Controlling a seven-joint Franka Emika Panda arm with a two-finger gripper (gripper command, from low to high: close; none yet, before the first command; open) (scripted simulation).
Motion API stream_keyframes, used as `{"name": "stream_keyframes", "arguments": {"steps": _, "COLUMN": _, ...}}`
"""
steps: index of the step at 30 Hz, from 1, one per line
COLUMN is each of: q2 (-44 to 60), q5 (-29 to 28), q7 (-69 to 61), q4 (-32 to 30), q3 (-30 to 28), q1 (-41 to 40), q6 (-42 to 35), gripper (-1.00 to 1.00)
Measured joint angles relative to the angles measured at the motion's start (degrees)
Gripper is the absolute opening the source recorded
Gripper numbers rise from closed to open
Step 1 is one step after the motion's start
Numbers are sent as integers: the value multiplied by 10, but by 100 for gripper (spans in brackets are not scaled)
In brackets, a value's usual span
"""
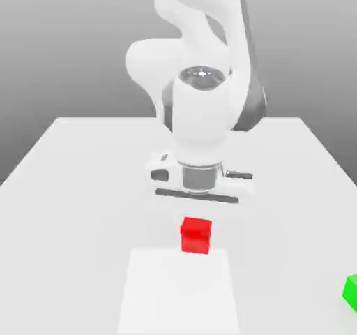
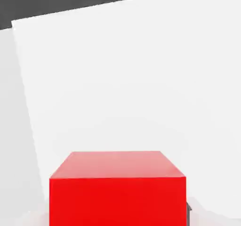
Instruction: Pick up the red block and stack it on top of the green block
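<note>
place: simulated test bench | evidence: plain white table point(image 1: 84, 173), flat grey backdrop, textureless rendered surfaces

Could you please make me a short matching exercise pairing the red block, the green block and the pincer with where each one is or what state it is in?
Column one:
1. red block
2. green block
3. pincer

Column two:
A. at the exterior view's right edge, resting alone on the table
B. shut on a block
C. held just below the hand

Pairs: 1-C, 2-A, 3-B
</note>
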Motion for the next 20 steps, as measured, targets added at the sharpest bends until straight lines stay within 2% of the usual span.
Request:
{"name": "stream_keyframes", "arguments": {"steps": 12, "q2": 143, "q5": -62, "q7": -274, "q4": 249, "q3": 120, "q1": 111, "q6": -116, "gripper": -100}}
{"name": "stream_keyframes", "arguments": {"steps": 16, "q2": 215, "q5": -103, "q7": -282, "q4": 282, "q3": 113, "q1": 141, "q6": -81, "gripper": -100}}
{"name": "stream_keyframes", "arguments": {"steps": 17, "q2": 234, "q5": -113, "q7": -276, "q4": 284, "q3": 105, "q1": 148, "q6": -65, "gripper": 100}}
{"name": "stream_keyframes", "arguments": {"steps": 20, "q2": 234, "q5": -113, "q7": -276, "q4": 284, "q3": 105, "q1": 148, "q6": -65, "gripper": 100}}
